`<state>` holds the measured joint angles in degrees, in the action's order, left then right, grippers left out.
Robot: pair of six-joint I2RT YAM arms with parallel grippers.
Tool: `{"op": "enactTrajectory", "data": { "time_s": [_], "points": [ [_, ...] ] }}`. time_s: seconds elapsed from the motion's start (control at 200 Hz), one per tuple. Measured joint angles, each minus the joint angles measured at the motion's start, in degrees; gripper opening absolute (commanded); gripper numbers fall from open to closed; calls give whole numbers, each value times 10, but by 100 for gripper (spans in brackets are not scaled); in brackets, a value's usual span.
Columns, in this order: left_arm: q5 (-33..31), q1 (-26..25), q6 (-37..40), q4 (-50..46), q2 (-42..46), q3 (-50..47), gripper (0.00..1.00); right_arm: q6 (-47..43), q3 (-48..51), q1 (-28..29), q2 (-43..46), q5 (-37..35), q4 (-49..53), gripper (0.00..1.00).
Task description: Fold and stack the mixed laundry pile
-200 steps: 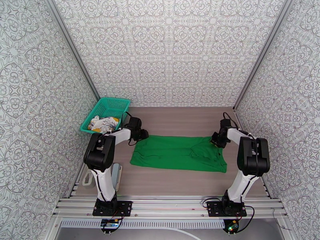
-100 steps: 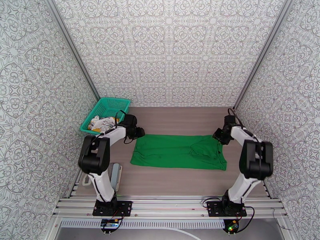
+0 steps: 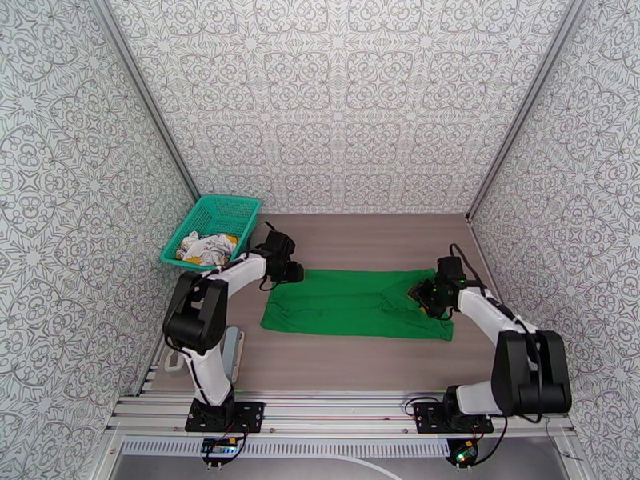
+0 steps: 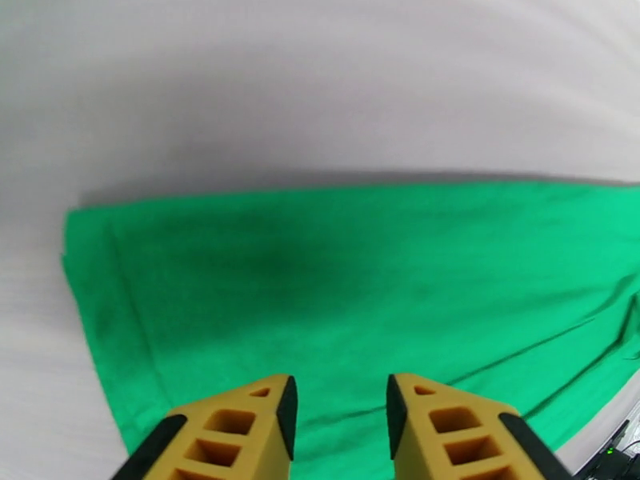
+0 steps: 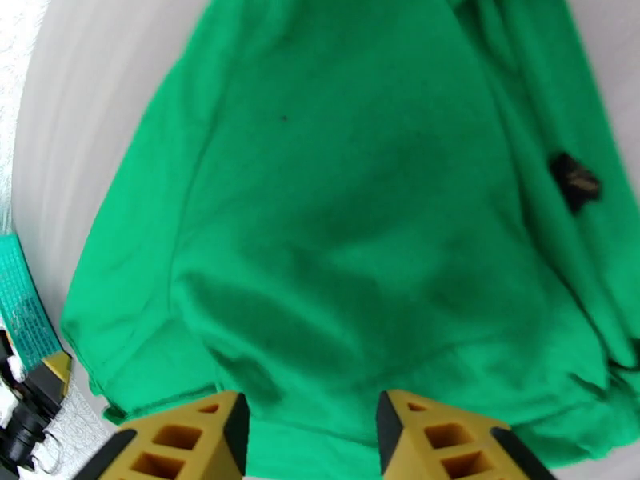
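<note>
- Plain bright green short-sleeved cloth shirt lies flat mid-tabletop.
- Left tool hovers at its 10 o'clock, right tool at 3 o'clock: both spread, empty.
- I'd pinch matching edges simultaneously and fold evenly.

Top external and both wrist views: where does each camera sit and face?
Top external: above and behind the bases, looking down on green shirt and basket; both arms, left pincer, right pincer.
Left wrist: on the left arm, facing down at the shirt's edge; its yellow fingers.
Right wrist: on the right arm, over the shirt; its yellow fingers.
All share the shirt.
</note>
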<state>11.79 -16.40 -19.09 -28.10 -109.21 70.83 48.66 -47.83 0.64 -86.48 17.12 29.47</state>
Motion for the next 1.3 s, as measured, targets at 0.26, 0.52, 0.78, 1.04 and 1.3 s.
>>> {"op": "enactTrajectory", "data": {
  "time_s": [0.26,0.52,0.78,1.04,1.3],
  "points": [
    [0,0,-31,63,40,-96,31,29,-139,1,-166,-31,10,48],
    [4,-59,-126,105,194,-282,29,-23,-410,5,-354,-33,56,51],
    [-12,-291,-296,125,289,-372,28,-127,-660,28,-502,-28,139,54],
    [-47,-357,-337,40,326,-309,30,-211,-737,47,-532,-28,187,58],
    [-25,-227,-222,31,281,-231,18,-223,-583,62,-344,-75,190,50]
  ]
}}
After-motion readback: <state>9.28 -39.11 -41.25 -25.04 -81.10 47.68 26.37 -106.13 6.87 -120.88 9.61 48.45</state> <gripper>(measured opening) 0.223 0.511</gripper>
